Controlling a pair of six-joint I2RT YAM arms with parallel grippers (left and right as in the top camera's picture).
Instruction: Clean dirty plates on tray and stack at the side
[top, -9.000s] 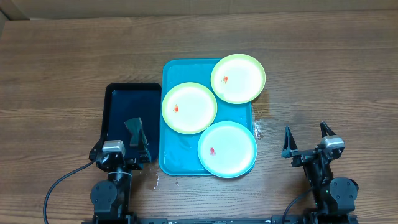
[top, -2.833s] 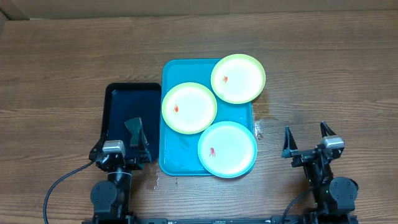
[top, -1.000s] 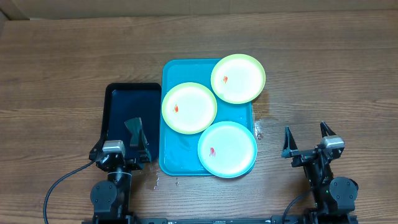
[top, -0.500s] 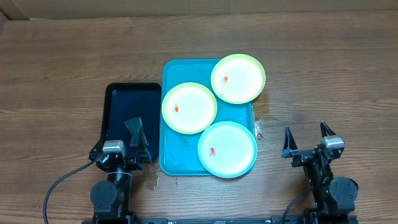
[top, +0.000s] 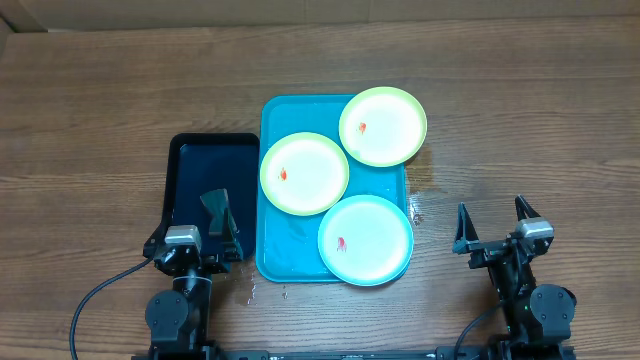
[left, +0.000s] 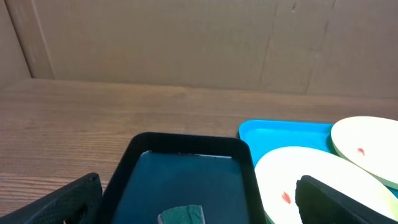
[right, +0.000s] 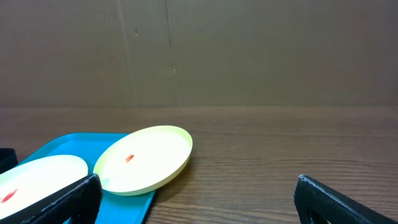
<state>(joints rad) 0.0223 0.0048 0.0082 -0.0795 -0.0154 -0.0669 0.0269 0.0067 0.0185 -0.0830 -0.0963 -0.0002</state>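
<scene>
Three plates lie on the turquoise tray (top: 282, 240). One green-rimmed plate (top: 383, 125) overhangs the tray's far right corner. A second green-rimmed plate (top: 304, 173) sits at the middle left. The blue-rimmed plate (top: 365, 240) sits at the near right. Each has a small red smear. My left gripper (top: 196, 232) is open and empty over the near end of the black tray. My right gripper (top: 492, 222) is open and empty over bare table, right of the turquoise tray. The left wrist view shows the middle plate (left: 311, 180); the right wrist view shows the far green plate (right: 143, 160).
A smaller black tray (top: 195, 165) lies left of the turquoise tray and holds a dark green sponge (top: 215, 207), also in the left wrist view (left: 181, 215). A brown cardboard wall stands behind the wooden table (top: 520, 120). Small wet spots mark the wood by the tray.
</scene>
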